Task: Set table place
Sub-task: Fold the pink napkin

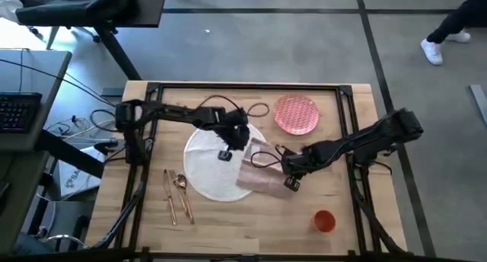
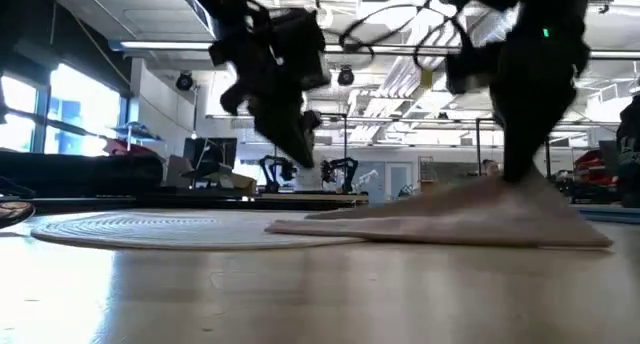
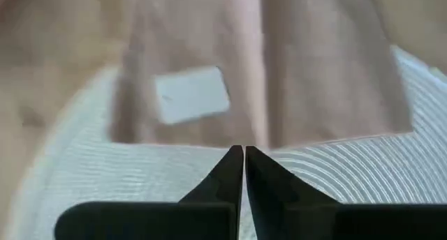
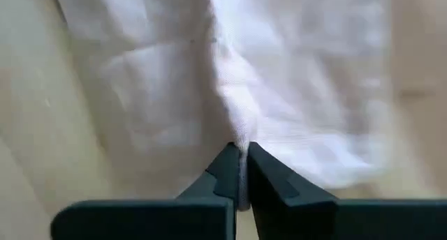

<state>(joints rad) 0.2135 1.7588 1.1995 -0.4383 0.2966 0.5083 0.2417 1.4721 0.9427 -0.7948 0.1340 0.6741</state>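
Napkin [image 1: 259, 170]: I am pinching a fold in the right gripper [image 4: 241, 163]; left gripper [image 3: 243, 156], clenched empty, is hovering opposite over the plate [image 1: 204, 170]. Cloth may slip or drag.

Two dark arms are seen, built of blocky black segments. Black cables are looped along each arm. Each gripper's fingers [image 3: 230, 177] are shaped as flat, tapered black wedges.

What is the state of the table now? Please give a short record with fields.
napkin: partly on white plate, pinched up in a fold
right claw: shut on napkin
left claw: shut, above white plate near the napkin edge
pink plate: far side of table, apart
cutlery: left of white plate
orange cup: near right
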